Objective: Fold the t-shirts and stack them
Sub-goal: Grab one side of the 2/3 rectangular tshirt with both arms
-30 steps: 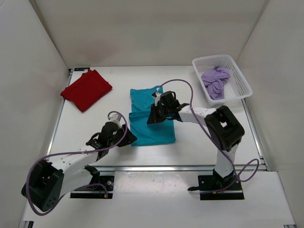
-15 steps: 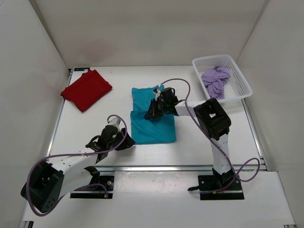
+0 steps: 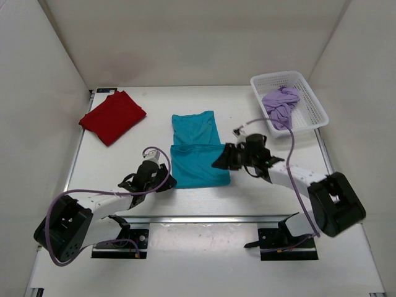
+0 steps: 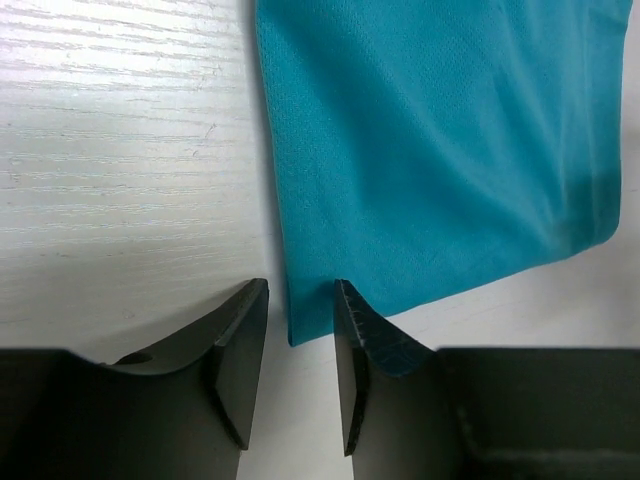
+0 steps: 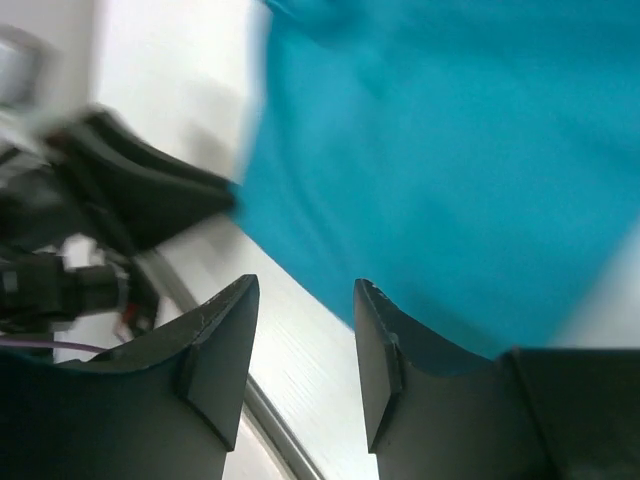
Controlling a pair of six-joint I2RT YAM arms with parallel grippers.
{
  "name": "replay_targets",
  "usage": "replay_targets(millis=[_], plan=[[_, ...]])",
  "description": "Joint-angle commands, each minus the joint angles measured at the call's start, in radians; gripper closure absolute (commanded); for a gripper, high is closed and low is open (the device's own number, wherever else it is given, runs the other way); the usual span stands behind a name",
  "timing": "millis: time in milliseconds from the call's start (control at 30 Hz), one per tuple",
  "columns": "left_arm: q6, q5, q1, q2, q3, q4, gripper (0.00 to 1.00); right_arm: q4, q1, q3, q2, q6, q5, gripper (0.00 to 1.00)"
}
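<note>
- White walls close in a pale table (image 3: 154,102) on three sides, with both arm bases at 6 o'clock in the top view.
- The teal-blue t-shirt (image 3: 197,162) lies flat at the centre of the table. Its long axis runs from 12 to 6 o'clock, and a crosswise fold line shows about halfway along.
- The left gripper (image 4: 300,292) sits at the shirt's 7 o'clock corner. Its jaws are parted on either side of that corner, and the cloth edge lies in the gap unpinched.
- The right gripper (image 5: 305,290) is raised at the shirt's 4 o'clock side. Its jaws are spread with nothing between them, and the teal cloth fills its blurred wrist view just ahead of the fingers.
- The cloth lies toward 12 o'clock from the left fingers and toward 9 o'clock from the right ones, so each arm is nearest its own near corner.
- The coming move probably turns on both near corners being pinched together and carried along the long axis toward 12 o'clock.
- The dark red t-shirt (image 3: 112,116) rests folded at 10 o'clock, well apart from the arms.
- The lavender t-shirt (image 3: 280,105) is crumpled inside the white mesh basket (image 3: 309,93) at 2 o'clock, not yet folded.
</note>
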Motion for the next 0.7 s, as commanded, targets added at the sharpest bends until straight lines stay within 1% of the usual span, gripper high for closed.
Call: replay_targets(millis=[0, 100, 167, 267, 300, 367, 400, 433, 467, 500, 567, 600, 633, 667], plan=[[0.013, -0.052, -0.017, 0.044, -0.014, -0.096, 0.58, -0.067, -0.064, -0.197, -0.101, -0.024, 0.102, 0.59], [0.013, -0.055, -0.043, 0.067, -0.001, -0.088, 0.61, -0.101, -0.106, -0.294, -0.206, -0.041, 0.131, 0.53], [0.005, -0.051, -0.054, 0.093, 0.006, -0.082, 0.63, -0.091, -0.127, -0.327, -0.216, -0.042, 0.119, 0.49], [-0.002, -0.049, -0.065, 0.127, 0.015, -0.068, 0.68, -0.066, -0.132, -0.330, -0.175, -0.050, 0.085, 0.46], [-0.002, -0.047, -0.068, 0.136, 0.019, -0.071, 0.70, -0.055, -0.120, -0.322, -0.153, -0.054, 0.071, 0.47], [0.001, -0.052, -0.071, 0.139, 0.017, -0.065, 0.75, -0.038, -0.101, -0.307, -0.122, -0.048, 0.087, 0.48], [-0.004, -0.054, -0.073, 0.141, 0.017, -0.067, 0.76, -0.017, -0.098, -0.310, -0.103, -0.047, 0.093, 0.54], [-0.004, -0.058, -0.077, 0.141, 0.023, -0.068, 0.80, -0.009, -0.098, -0.299, -0.076, -0.041, 0.070, 0.65], [-0.010, -0.064, -0.073, 0.138, 0.020, -0.068, 0.85, 0.003, -0.097, -0.295, -0.060, -0.035, 0.076, 0.75], [-0.011, -0.061, -0.074, 0.131, 0.017, -0.073, 0.90, 0.011, -0.095, -0.292, -0.053, -0.033, 0.087, 0.77], [-0.014, -0.081, -0.074, 0.118, 0.016, -0.074, 0.95, 0.052, -0.100, -0.293, -0.035, -0.022, 0.091, 0.92], [-0.013, -0.081, -0.073, 0.115, 0.015, -0.083, 1.00, 0.059, -0.101, -0.290, -0.033, -0.016, 0.088, 0.95], [-0.011, -0.086, -0.073, 0.110, 0.015, -0.093, 1.00, 0.053, -0.095, -0.282, -0.033, -0.019, 0.112, 1.00], [-0.002, -0.089, -0.080, 0.096, 0.019, -0.103, 1.00, 0.024, -0.080, -0.272, -0.044, -0.027, 0.125, 0.99]])
